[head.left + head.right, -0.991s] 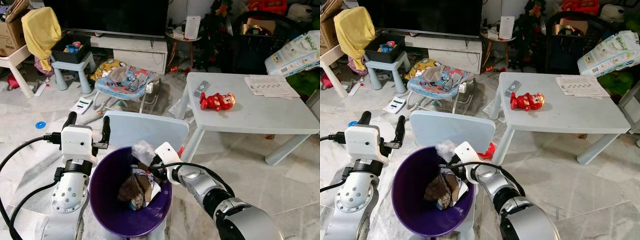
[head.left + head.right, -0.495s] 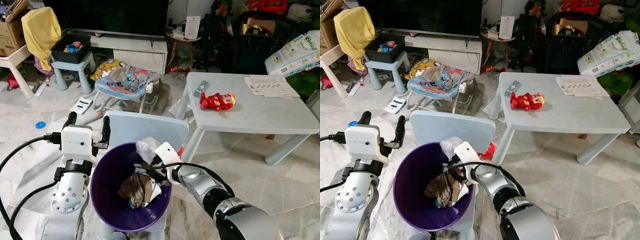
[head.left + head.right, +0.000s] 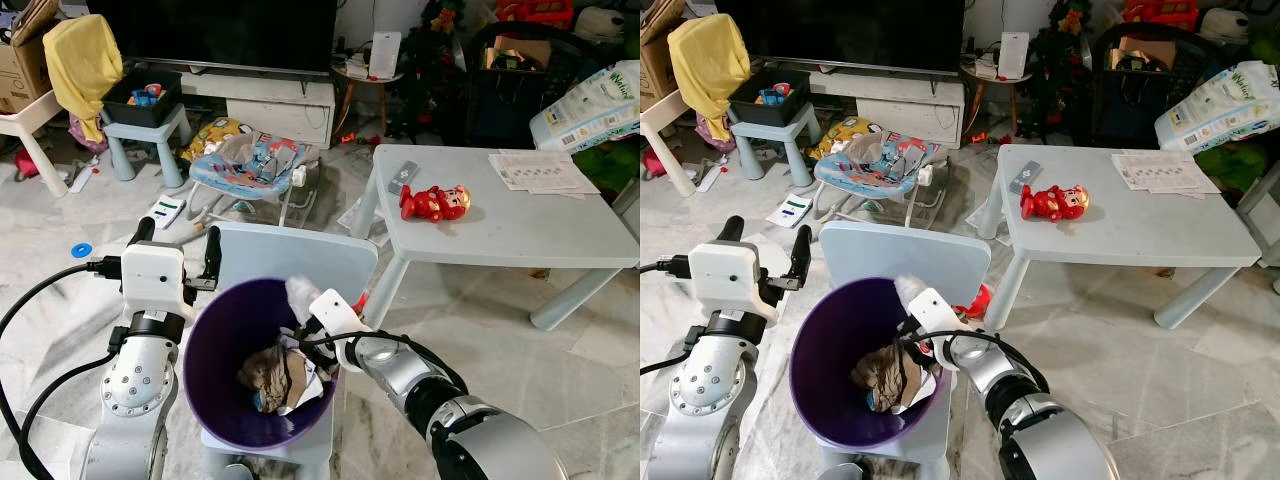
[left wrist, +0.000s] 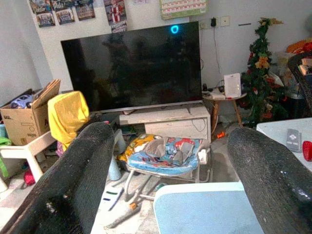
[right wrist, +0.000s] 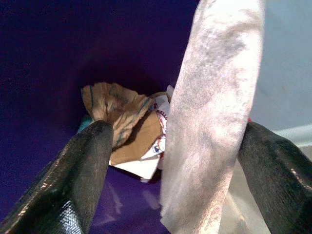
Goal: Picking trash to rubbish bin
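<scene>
- Right wrist view: a long pale strip of tissue [image 5: 209,112] hangs lengthwise between the two black fingers [image 5: 73,180], just over the rim of the purple bin [image 5: 58,48]. It is soft, creased and greyish-white, and it droops limp.
- The fingers stand wide apart on either side of the strip. I cannot tell whether one of them touches it, so the tissue reads as barely held or already let go.
- Straight beyond the tissue, at the bottom of the bin, lie crumpled brown paper [image 5: 117,117] and a printed wrapper [image 5: 148,156]. That is the line the next move turns on: down and in.
- In the head views the right gripper [image 3: 300,335] sits at the bin's right rim, the tissue's top poking up above it at the far-right edge of the rim.
- The right arm is plainly the nearer one. The left gripper [image 3: 175,255] stands by the bin's left rim, fingers spread and empty.
- The bin rests on a pale blue chair [image 3: 290,255].
</scene>
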Available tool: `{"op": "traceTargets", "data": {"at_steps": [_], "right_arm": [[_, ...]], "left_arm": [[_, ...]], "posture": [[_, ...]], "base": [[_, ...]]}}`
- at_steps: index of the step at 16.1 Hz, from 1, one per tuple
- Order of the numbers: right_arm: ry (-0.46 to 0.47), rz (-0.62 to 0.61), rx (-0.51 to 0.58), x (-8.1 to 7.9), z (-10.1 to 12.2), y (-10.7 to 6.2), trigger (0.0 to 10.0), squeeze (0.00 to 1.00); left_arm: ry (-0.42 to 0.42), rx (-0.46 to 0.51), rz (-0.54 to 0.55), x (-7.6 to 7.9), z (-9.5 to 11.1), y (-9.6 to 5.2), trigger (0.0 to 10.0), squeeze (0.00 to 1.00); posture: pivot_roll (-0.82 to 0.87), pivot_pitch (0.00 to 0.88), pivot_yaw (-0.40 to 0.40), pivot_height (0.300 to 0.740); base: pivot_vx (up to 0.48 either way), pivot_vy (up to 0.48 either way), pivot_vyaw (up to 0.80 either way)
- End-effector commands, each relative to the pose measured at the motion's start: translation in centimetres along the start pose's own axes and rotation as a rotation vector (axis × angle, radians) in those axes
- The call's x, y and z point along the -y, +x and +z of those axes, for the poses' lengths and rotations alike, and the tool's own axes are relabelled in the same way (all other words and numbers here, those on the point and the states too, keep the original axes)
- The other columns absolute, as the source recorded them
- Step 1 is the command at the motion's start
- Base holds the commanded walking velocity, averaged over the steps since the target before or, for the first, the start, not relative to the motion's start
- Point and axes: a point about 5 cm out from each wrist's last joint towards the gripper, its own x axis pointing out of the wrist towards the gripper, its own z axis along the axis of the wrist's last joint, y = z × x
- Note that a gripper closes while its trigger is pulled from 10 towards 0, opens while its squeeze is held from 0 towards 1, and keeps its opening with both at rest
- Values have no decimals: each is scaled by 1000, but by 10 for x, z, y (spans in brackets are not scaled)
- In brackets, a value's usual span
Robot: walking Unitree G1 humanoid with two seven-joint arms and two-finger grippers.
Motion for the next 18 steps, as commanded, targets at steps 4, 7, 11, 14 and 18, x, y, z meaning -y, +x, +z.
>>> {"op": "traceTargets", "data": {"at_steps": [4, 7, 11, 14, 18], "right_arm": [[-19, -73, -12, 2, 0, 0, 10000, 0], [0, -141, 0, 14, 1, -2, 10000, 0], [18, -139, -21, 18, -4, -4, 10000, 0], [-62, -62, -106, 7, -18, -3, 10000, 0], [-117, 5, -147, -3, -27, -3, 10000, 0]], "left_arm": [[-33, 22, -43, 8, 10, 4, 10000, 0], [-52, 39, -61, 18, 11, 13, 10000, 0], [-64, 38, -65, 19, 11, 21, 10000, 0], [-67, 38, -66, 18, 10, 25, 10000, 0], [-68, 31, -81, 20, 8, 25, 10000, 0]], "posture": [[165, 63, -97, 740], [153, 54, -93, 740], [144, 32, -86, 740], [145, 18, -81, 740], [146, 18, -79, 740]], "base": [[0, 0, 0], [0, 0, 0], [0, 0, 0], [0, 0, 0], [0, 0, 0]]}}
